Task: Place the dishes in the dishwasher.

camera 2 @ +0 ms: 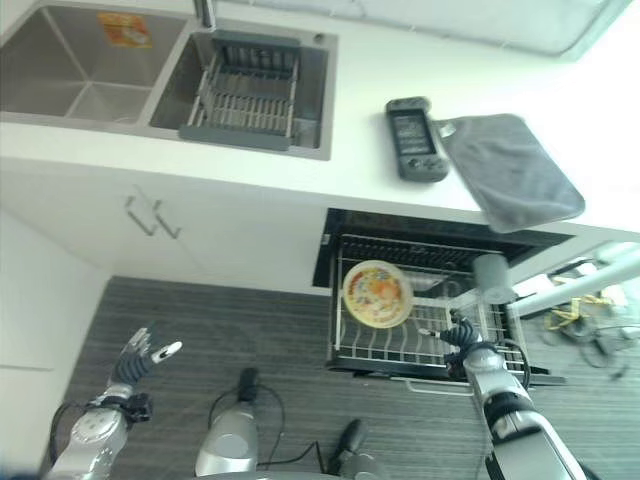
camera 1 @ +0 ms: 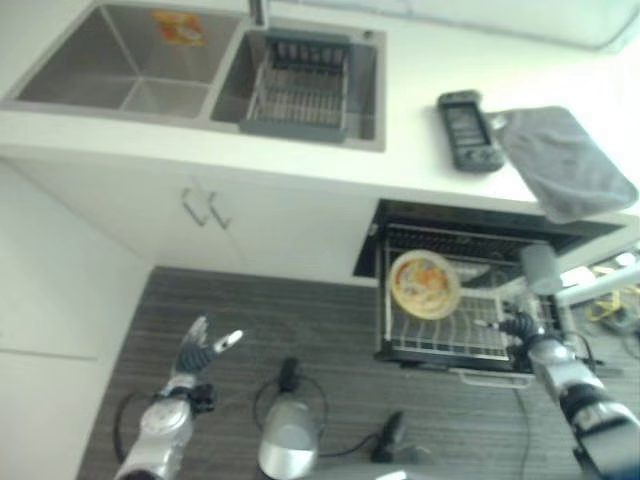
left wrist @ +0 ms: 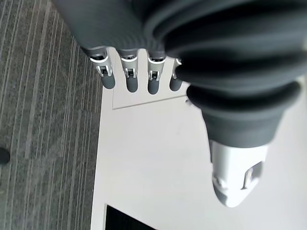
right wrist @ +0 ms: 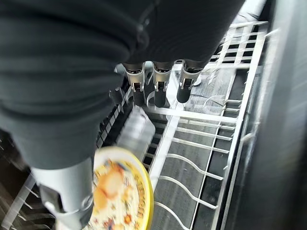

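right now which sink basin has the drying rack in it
The basin nearer the dishwasher: a dark wire rack sits inside it. The other basin holds none.

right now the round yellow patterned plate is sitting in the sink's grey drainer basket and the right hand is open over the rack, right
Not quite: the round yellow patterned plate stands in the pulled-out wire dishwasher rack, as the left eye view shows. The grey drainer basket holds nothing. The right hand is open over the rack.
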Motion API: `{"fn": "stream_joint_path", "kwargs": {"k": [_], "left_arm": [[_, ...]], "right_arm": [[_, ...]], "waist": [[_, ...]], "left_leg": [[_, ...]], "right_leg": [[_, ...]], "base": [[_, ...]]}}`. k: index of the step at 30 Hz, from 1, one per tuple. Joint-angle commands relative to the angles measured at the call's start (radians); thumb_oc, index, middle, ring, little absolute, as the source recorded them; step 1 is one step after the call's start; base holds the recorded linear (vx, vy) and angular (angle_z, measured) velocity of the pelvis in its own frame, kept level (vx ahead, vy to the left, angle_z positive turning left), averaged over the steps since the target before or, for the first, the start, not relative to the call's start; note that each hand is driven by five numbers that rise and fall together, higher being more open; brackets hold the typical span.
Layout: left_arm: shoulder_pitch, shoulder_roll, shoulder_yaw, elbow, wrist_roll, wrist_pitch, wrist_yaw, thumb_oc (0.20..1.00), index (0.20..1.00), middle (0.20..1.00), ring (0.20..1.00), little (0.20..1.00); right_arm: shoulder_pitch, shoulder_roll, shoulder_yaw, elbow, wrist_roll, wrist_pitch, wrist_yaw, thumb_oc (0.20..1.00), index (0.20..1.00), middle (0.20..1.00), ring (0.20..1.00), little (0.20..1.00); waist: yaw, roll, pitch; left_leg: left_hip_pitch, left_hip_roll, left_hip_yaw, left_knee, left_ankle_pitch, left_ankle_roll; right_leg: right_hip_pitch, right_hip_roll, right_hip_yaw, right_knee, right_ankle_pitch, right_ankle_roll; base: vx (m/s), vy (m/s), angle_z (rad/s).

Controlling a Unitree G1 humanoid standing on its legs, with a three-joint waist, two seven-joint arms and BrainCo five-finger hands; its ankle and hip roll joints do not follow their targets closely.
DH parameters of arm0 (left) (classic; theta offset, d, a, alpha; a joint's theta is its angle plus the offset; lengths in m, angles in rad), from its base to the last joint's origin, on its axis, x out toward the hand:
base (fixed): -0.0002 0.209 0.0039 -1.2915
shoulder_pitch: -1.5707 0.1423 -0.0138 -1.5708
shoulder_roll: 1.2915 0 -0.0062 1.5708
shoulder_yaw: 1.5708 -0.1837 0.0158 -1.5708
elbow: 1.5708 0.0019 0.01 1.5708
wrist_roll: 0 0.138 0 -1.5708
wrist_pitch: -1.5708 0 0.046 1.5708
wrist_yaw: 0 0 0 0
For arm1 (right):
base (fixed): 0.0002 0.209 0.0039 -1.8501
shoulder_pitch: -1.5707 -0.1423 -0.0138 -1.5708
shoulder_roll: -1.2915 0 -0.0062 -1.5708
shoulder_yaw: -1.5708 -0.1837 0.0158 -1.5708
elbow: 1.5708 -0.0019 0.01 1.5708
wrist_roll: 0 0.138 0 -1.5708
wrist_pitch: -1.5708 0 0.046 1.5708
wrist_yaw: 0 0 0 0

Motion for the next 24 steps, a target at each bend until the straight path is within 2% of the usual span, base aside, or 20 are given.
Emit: {"fn": "stream_joint_path", "kwargs": {"k": [1, 3, 7, 9, 13, 15, 18, 19, 20, 21, 24], "left_arm": [[-0.029, -0.006, -0.002, -0.008, 0.07, 0.003, 0.009, 1.0, 1.0, 1.0, 1.0, 1.0], [-0.007, -0.016, 0.053, -0.002, 0.079, 0.02, 0.004, 1.0, 1.0, 1.0, 1.0, 1.0], [0.01, -0.043, 0.102, 0.009, 0.105, 0.026, 0.006, 1.0, 1.0, 1.0, 1.0, 1.0], [0.014, -0.065, 0.116, 0.02, 0.115, 0.026, 0.018, 1.0, 1.0, 1.0, 1.0, 1.0], [0.034, -0.098, 0.127, 0.046, 0.12, 0.011, 0.026, 1.0, 1.0, 1.0, 1.0, 1.0], [0.047, -0.125, 0.117, 0.055, 0.134, 0.009, 0.025, 1.0, 1.0, 1.0, 1.0, 1.0], [0.04, -0.135, 0.095, 0.069, 0.14, 0.009, 0.023, 1.0, 1.0, 1.0, 1.0, 1.0], [0.027, -0.137, 0.074, 0.08, 0.14, 0.012, 0.026, 1.0, 1.0, 1.0, 1.0, 1.0], [0.013, -0.14, 0.058, 0.097, 0.14, 0.01, 0.027, 1.0, 1.0, 1.0, 1.0, 1.0], [0.008, -0.14, 0.054, 0.101, 0.14, 0.011, 0.026, 1.0, 1.0, 1.0, 1.0, 1.0], [-0.005, -0.141, 0.028, 0.133, 0.137, 0.004, 0.031, 1.0, 1.0, 1.0, 1.0, 1.0]], "right_arm": [[-0.068, -0.088, -0.023, 0.007, 0.032, 0.044, 0.02, 1.0, 1.0, 1.0, 1.0, 1.0], [0.032, -0.086, -0.099, -0.164, -0.004, 0.08, 0.045, 1.0, 1.0, 1.0, 1.0, 1.0], [0.132, -0.059, -0.221, -0.345, -0.031, 0.12, 0.058, 1.0, 1.0, 1.0, 1.0, 1.0], [0.183, -0.038, -0.286, -0.413, -0.069, 0.114, 0.016, 1.0, 1.0, 1.0, 1.0, 1.0], [0.276, 0.023, -0.369, -0.465, -0.036, 0.129, -0.055, 1.0, 1.0, 1.0, 1.0, 1.0], [0.33, 0.111, -0.365, -0.434, 0.004, 0.134, -0.109, 1.0, 1.0, 1.0, 1.0, 1.0], [0.321, 0.162, -0.341, -0.367, 0.123, 0.146, -0.145, 1.0, 1.0, 1.0, 1.0, 1.0], [0.302, 0.187, -0.324, -0.313, 0.178, 0.13, -0.176, 0.57, 0.57, 0.57, 0.57, 0.57], [0.28, 0.205, -0.312, -0.258, 0.241, 0.124, -0.192, 0.297, 0.297, 0.297, 0.297, 0.297], [0.274, 0.208, -0.308, -0.245, 0.268, 0.126, -0.192, 0.2, 0.2, 0.2, 0.2, 0.2], [0.237, 0.24, -0.28, -0.162, 0.379, 0.131, -0.199, 0.2, 0.2, 0.2, 0.2, 0.2]], "waist": [[0.004, 0.064, 0.008], [-0.034, 0.041, -0.003], [-0.084, 0.031, -0.02], [-0.116, 0.037, -0.032], [-0.159, 0.056, -0.05], [-0.182, 0.073, -0.061], [-0.188, 0.084, -0.069], [-0.187, 0.091, -0.072], [-0.184, 0.098, -0.077], [-0.184, 0.1, -0.078], [-0.176, 0.114, -0.087]], "left_leg": [[0.06, 0.046, -0.029, 0.0, -0.088, 0.008], [0.091, 0.058, -0.005, 0.0, -0.094, 0.01], [0.122, 0.067, 0.029, 0.0, -0.101, 0.014], [0.133, 0.072, 0.056, 0.0, -0.104, 0.014], [0.147, 0.076, 0.093, 0.0, -0.109, 0.013], [0.16, 0.075, 0.115, 0.0, -0.111, 0.011], [0.171, 0.076, 0.124, 0.0, -0.111, 0.008], [0.176, 0.075, 0.124, 0.0, -0.112, 0.006], [0.18, 0.073, 0.123, 0.0, -0.114, 0.004], [0.181, 0.072, 0.122, 0.0, -0.114, 0.004], [0.187, 0.067, 0.112, 0.0, -0.116, 0.0]], "right_leg": [[0.006, -0.058, 0.02, 0.02, 0.045, 0.089], [0.018, -0.05, 0.04, 0.019, 0.047, 0.092], [0.027, -0.045, 0.068, 0.018, 0.044, 0.093], [0.025, -0.047, 0.083, 0.017, 0.04, 0.093], [0.02, -0.055, 0.102, 0.016, 0.033, 0.095], [0.02, -0.062, 0.109, 0.015, 0.026, 0.092], [0.025, -0.065, 0.109, 0.014, 0.023, 0.088], [0.03, -0.066, 0.107, 0.013, 0.021, 0.086], [0.035, -0.067, 0.105, 0.011, 0.018, 0.084], [0.037, -0.067, 0.105, 0.011, 0.018, 0.083], [0.047, -0.068, 0.099, 0.008, 0.012, 0.078]], "base": [[0.05, -0.058, -0.41], [0.04, -0.051, -0.33], [0.01, -0.005, -0.31], [-0.02, 0.044, -0.33], [0.0, 0.065, -0.23], [0.03, 0.078, -0.26], [0.05, 0.028, -0.12], [0.08, 0.028, -0.03], [0.07, 0.021, 0.0], [0.04, 0.014, -0.04], [0.06, 0.02, -0.04]]}}
